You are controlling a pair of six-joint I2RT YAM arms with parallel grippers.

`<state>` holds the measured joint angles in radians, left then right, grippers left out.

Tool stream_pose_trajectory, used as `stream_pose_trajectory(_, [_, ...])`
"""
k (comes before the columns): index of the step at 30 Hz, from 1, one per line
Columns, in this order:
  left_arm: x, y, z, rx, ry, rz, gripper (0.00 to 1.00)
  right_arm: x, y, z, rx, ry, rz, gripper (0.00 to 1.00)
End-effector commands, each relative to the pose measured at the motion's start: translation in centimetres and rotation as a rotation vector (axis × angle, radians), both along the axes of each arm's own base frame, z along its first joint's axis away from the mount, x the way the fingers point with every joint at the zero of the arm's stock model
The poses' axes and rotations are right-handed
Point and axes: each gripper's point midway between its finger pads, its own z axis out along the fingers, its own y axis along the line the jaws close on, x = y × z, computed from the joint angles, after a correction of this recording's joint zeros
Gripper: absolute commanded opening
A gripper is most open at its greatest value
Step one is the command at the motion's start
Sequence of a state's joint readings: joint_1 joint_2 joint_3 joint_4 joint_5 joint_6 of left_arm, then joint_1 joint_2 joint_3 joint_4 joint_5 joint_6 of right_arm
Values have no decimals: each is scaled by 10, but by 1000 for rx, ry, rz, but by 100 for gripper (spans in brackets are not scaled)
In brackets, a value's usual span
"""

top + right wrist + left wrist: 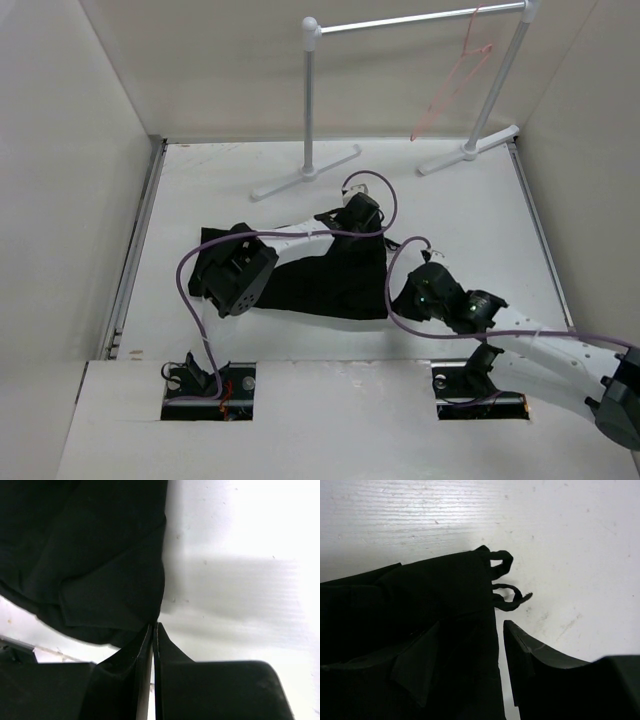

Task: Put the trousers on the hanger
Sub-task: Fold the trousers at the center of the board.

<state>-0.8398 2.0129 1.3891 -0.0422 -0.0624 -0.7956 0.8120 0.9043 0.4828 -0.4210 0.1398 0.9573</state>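
Right jaws closed at trousers [90,555] edge, left jaws parted over another corner, hanger [450,85] on rack [310,100]

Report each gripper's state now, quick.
Left gripper: open over the trousers' edge.
Right gripper: shut at the trousers' edge; pinch cannot be told.

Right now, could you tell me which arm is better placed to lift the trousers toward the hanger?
Probably the right: the right gripper is shut at the trousers' right edge, on the side where the hanger hangs from the rack. The left gripper stands open over another corner at the same end.
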Motion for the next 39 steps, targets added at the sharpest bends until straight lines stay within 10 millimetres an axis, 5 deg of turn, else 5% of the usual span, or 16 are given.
stream_pose_trajectory(1, [20,-2,10,-19,-36,31,51,-19,-15,-10,-27,48,0,9])
stream_pose_trajectory(12, [31,-5,10,-26,-44,40,51,-27,-16,0,10,53,-2,9])
stream_pose_trajectory(14, [29,-7,13,-30,-46,33,51,-22,-13,9,21,23,-3,19])
stream_pose_trajectory(16, [26,-9,16,-35,-48,26,51,-13,-10,19,38,-11,-15,39])
stream_pose_trajectory(18, [24,-10,18,-37,-50,22,51,-5,-7,23,49,-27,-13,41])
stream_pose_trajectory(26, [17,-14,21,-45,-49,8,51,27,5,28,4,-60,-36,39])
stream_pose_trajectory(33, [15,-17,20,-47,-46,-2,51,35,3,5,-70,-38,-30,36])
stream_pose_trajectory(39, [17,-15,19,-46,-45,3,51,36,0,1,-68,-36,-42,10])
